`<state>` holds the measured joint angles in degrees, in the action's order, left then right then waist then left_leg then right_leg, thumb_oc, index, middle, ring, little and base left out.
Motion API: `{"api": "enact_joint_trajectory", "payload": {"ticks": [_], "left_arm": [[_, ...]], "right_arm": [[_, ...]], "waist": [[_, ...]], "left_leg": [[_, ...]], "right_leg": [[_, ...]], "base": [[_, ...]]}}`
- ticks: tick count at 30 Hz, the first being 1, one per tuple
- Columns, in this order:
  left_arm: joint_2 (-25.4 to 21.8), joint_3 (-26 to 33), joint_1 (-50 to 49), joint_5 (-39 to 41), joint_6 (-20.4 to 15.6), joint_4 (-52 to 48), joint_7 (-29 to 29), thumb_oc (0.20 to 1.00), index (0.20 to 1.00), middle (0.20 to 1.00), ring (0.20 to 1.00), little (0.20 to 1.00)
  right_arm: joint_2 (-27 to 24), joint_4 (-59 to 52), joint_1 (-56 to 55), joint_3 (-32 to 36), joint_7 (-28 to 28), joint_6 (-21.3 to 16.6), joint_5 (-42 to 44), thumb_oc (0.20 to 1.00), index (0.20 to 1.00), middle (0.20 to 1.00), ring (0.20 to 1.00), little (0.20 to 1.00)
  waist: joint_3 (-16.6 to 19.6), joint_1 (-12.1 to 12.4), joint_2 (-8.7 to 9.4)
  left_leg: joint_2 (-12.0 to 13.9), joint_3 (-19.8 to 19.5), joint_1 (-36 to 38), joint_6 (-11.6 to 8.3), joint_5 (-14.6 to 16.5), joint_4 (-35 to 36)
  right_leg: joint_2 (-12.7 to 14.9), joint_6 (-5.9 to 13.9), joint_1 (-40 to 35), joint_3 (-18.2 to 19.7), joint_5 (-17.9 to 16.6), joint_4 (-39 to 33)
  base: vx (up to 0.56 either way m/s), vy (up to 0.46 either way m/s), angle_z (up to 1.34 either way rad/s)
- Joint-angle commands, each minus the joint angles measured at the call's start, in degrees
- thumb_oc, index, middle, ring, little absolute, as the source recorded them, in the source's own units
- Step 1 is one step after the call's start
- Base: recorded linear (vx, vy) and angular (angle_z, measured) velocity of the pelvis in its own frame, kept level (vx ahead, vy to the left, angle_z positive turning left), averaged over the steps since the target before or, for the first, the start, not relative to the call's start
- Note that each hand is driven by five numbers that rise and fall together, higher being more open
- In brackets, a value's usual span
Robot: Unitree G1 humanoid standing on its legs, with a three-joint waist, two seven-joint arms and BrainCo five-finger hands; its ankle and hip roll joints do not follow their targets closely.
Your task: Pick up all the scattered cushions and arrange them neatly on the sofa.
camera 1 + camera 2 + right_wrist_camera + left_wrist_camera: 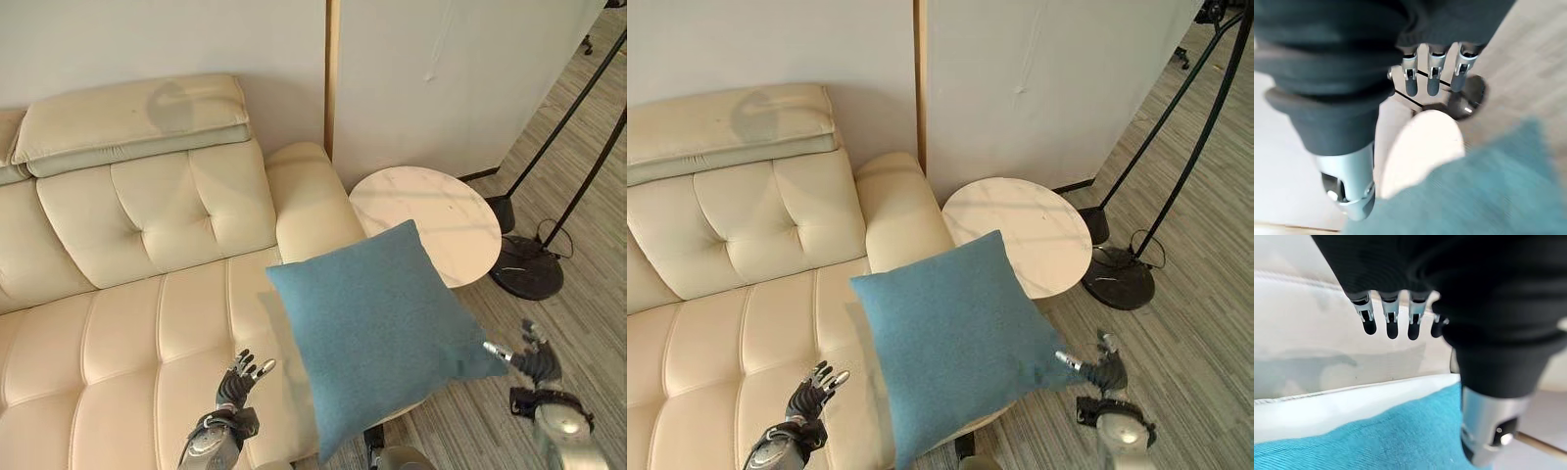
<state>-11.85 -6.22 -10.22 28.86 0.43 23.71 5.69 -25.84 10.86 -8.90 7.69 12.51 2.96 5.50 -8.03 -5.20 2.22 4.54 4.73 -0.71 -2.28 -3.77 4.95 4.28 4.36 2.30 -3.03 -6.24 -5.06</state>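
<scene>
Cream sofa (147, 294) beside a round marble surface (431, 220). Blue cushion (377, 328), lower corner cut off, sits between the left robot hand (235, 384) and right robot hand (529, 360), both with fingers spread, gripping nothing.

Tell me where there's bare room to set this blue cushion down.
The sofa seat is bare from the backrest down to the left hand. The round side table is bare at its far side; the blue cushion covers its near edge beside the right hand.
</scene>
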Motion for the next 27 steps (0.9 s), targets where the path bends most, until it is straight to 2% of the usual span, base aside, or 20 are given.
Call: {"api": "enact_joint_trajectory", "payload": {"ticks": [1, 5, 11, 14, 21, 27], "left_arm": [[-2.51, 0.58, 5.48, 0.39, -2.87, 1.77, 0.43, 1.000, 1.000, 1.000, 1.000, 1.000], [-3.11, -1.29, 9.41, -0.24, -3.10, 2.82, 1.34, 1.000, 1.000, 1.000, 1.000, 1.000], [-2.42, -3.49, 11.64, 0.87, -3.06, 2.52, 2.07, 1.000, 1.000, 1.000, 1.000, 1.000], [-1.50, -5.78, 13.12, 1.97, -3.05, 2.42, 2.73, 1.000, 1.000, 1.000, 1.000, 1.000], [1.35, -10.28, 18.87, 4.84, -3.95, 6.11, 4.14, 1.000, 1.000, 1.000, 1.000, 1.000], [4.63, -15.30, 23.97, 9.18, -5.09, 5.40, 4.77, 1.000, 1.000, 1.000, 1.000, 1.000]], "right_arm": [[-5.53, 1.97, 6.68, 1.16, 2.08, -1.62, -1.79, 1.000, 1.000, 1.000, 1.000, 1.000], [-8.22, 6.62, 10.56, -2.31, 0.92, -1.07, 0.04, 1.000, 1.000, 1.000, 1.000, 1.000], [-6.04, 8.81, 12.45, -7.08, -0.17, -0.41, 0.70, 1.000, 1.000, 1.000, 1.000, 1.000], [-2.81, 10.29, 14.06, -11.48, 0.16, 0.06, 1.89, 1.000, 1.000, 1.000, 1.000, 1.000], [3.95, 12.50, 19.26, -18.87, 0.55, -1.34, 9.30, 1.000, 1.000, 1.000, 1.000, 1.000], [11.06, 11.44, 19.67, -22.58, -0.38, -5.28, 23.61, 1.000, 1.000, 1.000, 1.000, 1.000]], "waist": [[1.43, 0.62, 2.31], [0.82, 1.06, 2.67], [-1.10, 1.44, 2.60], [-4.38, 2.01, 2.54], [-7.02, 2.27, 2.39], [-8.79, 2.06, 2.59]], "left_leg": [[1.16, 1.62, 0.69, -1.26, 3.93, 0.05], [1.37, 1.40, -0.23, -1.53, 3.55, 0.05], [1.79, 0.47, -2.43, -1.87, 2.66, 0.05], [2.19, -0.76, -6.69, -2.31, 0.99, 0.05], [2.24, -1.34, -11.14, -2.73, -0.85, -0.25], [2.62, -1.45, -12.14, -3.35, -1.73, -0.25]], "right_leg": [[1.88, 3.09, -1.82, -0.34, 7.11, 0.06], [1.88, 3.09, -0.79, -0.48, 7.17, 0.06], [1.65, 2.74, 0.96, -0.96, 7.08, 0.06], [1.06, 2.16, 5.14, -1.63, 6.46, 0.55], [0.68, 1.50, 10.31, -1.66, 5.87, 2.26], [0.55, 1.38, 11.58, -1.92, 5.65, 2.84]], "base": [[0.00, 0.000, 0.00], [0.00, -0.008, 0.00], [-0.05, -0.056, 0.04], [-0.14, -0.117, 0.10], [-0.07, -0.052, 0.04], [-0.03, -0.021, -0.03]]}}
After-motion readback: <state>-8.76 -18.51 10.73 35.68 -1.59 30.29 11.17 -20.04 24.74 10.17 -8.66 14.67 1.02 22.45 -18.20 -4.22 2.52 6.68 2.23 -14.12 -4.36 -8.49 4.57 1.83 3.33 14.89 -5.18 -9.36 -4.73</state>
